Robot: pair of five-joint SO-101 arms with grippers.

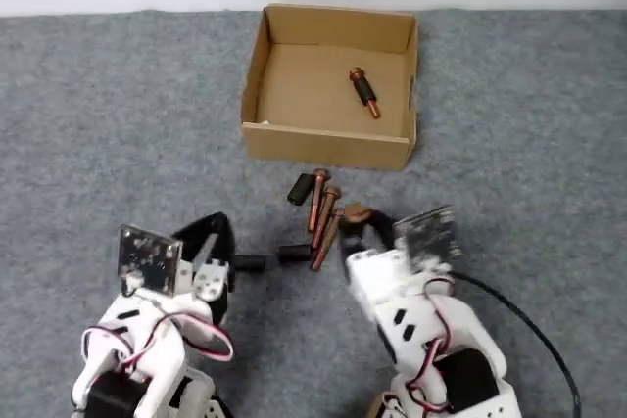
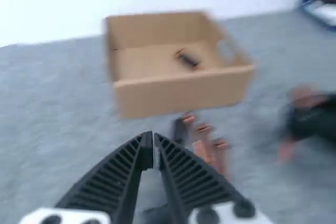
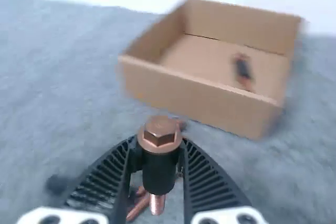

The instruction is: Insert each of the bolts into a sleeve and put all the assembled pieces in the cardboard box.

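One assembled piece [image 1: 363, 91] already lies on the floor of the cardboard box [image 1: 328, 149]; a second piece [image 3: 157, 161], a copper bolt [image 3: 159, 134] seated in a black sleeve [image 3: 157, 174], is held in my right tool [image 3: 159, 148]; the jaws are closed on the sleeve as far as its width allows, with the hex head proud of them. My left tool [image 2: 153, 142] is closed fully, tip against tip, with nothing between the jaws; it sits near a loose sleeve [image 1: 251, 263] on the bench [image 1: 98, 124]. Several loose bolts [image 1: 320, 205] and further sleeves [image 1: 299, 189] lie in front of the box, just beside my right tool.

Hazards, as I judge them:

1. The grip bears on the sleeve, not the bolt; any tilt that points the head downward during transfer could let the bolt slide out.
2. The front wall of the box stands across the path; a low carry could strike it and shove the box away.
3. A sideways sweep of the right tool could scatter the loose bolts.
4. Release from too high could bounce the piece over the rim.
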